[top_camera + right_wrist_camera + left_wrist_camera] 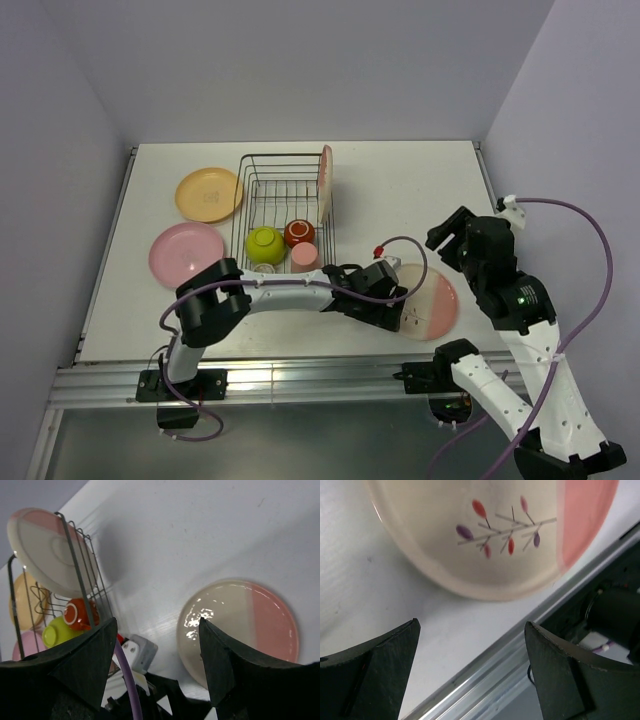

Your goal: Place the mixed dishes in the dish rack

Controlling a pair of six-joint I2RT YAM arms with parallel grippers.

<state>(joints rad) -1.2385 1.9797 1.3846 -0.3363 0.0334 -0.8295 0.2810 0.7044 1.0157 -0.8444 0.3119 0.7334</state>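
Note:
The dish rack (283,190) holds a pink-and-cream plate (326,177) upright at its right side, the lime-green bowl (265,243), the red-brown mug (300,232) and the salmon-pink cup (305,258). The orange-yellow plate (209,193) and the pink plate (186,253) lie left of the rack. The cream-pink twig plate (436,300) lies flat near the front edge. My left gripper (404,312) is open and empty at its left rim; in the left wrist view (470,635) the plate (505,535) lies just ahead. My right gripper (447,238) is open and empty, raised above the table.
The metal rail (485,675) of the table's front edge runs right under the left gripper. The right wrist view shows the rack (75,575), the upright plate (42,547), the twig plate (240,625) and the left arm's wrist (150,695). The right arm's base (455,365) stands close by.

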